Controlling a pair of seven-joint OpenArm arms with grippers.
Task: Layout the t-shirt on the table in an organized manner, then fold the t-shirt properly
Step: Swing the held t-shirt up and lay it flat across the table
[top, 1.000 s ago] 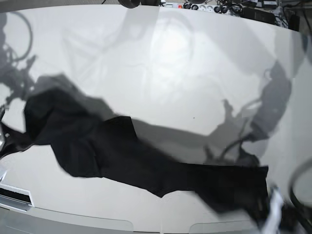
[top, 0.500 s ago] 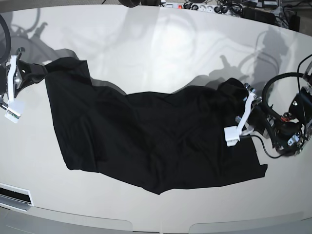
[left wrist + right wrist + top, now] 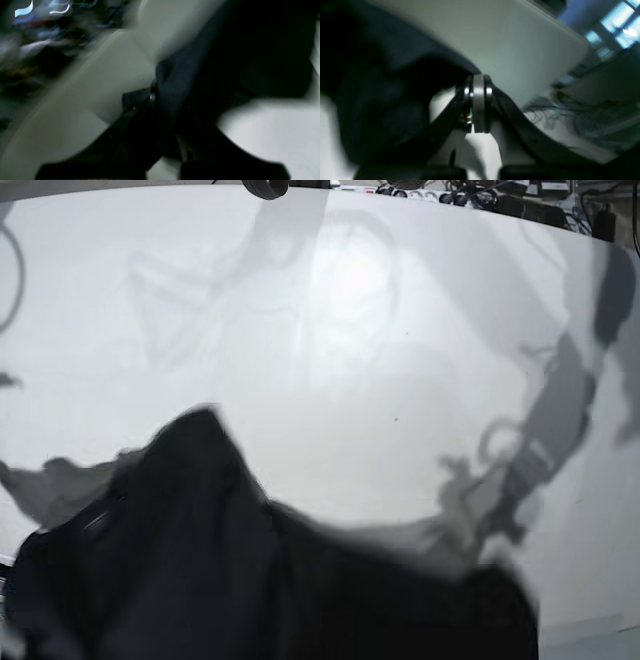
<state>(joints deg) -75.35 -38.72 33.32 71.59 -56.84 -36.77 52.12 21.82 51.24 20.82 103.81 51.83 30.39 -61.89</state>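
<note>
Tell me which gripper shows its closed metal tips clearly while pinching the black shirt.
The right gripper: its silvery tips press together on the t-shirt edge. The left gripper is dark and blurred against the cloth.

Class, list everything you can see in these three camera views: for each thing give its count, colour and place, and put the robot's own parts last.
t-shirt: one, black, bunched and blurred across the lower part of the base view; filling much of both wrist views.
table: one, glossy white, spanning the base view, with arm shadows on it.
cables and plugs: several, dark, beyond the table's far edge.
left gripper: one, dark, shut on the t-shirt, seen only in the blurred left wrist view.
right gripper: one, dark with a pale strip between its jaws, shut on the t-shirt's edge, right wrist view only.
</note>
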